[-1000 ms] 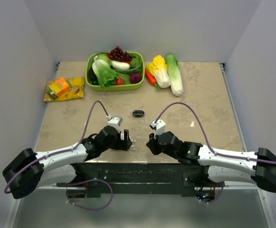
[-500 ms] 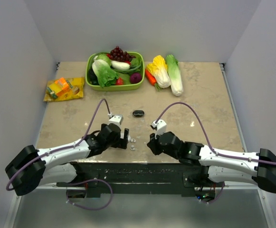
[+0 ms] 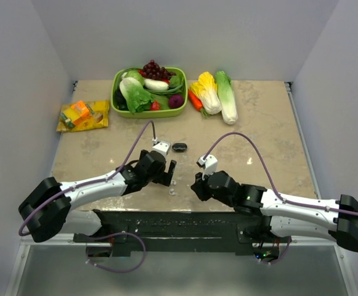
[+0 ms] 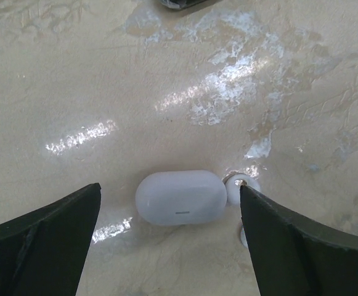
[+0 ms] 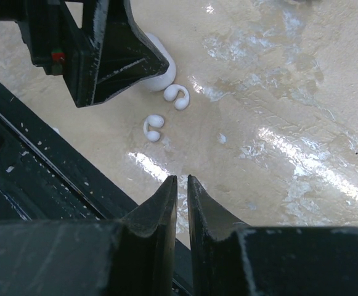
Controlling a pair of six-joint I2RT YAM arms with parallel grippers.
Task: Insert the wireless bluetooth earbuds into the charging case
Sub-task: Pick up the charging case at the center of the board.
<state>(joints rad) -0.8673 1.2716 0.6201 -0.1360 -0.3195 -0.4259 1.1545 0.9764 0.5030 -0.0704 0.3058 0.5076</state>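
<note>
A closed white charging case [image 4: 180, 197] lies on the table between the open fingers of my left gripper [image 4: 169, 188]. In the top view that gripper [image 3: 168, 174] hovers over it. One white earbud [image 4: 240, 187] lies against the case's right end. A second [image 4: 244, 234] shows partly behind the right finger. Both white earbuds show in the right wrist view [image 5: 177, 97] [image 5: 153, 128] and in the top view [image 3: 172, 183]. My right gripper [image 5: 182, 182] is shut and empty, just right of them [image 3: 197, 185]. A black case [image 3: 179, 147] lies further back. No black earbuds show.
A green basket [image 3: 120, 108] of vegetables stands at the back. Loose cabbages and a carrot [image 3: 215, 92] lie to its right and a yellow snack packet [image 3: 83, 115] at the back left. The black base rail [image 3: 166, 223] runs along the near edge.
My left gripper has moved away from the near edge, and now stands over the white case. My right gripper has barely moved.
</note>
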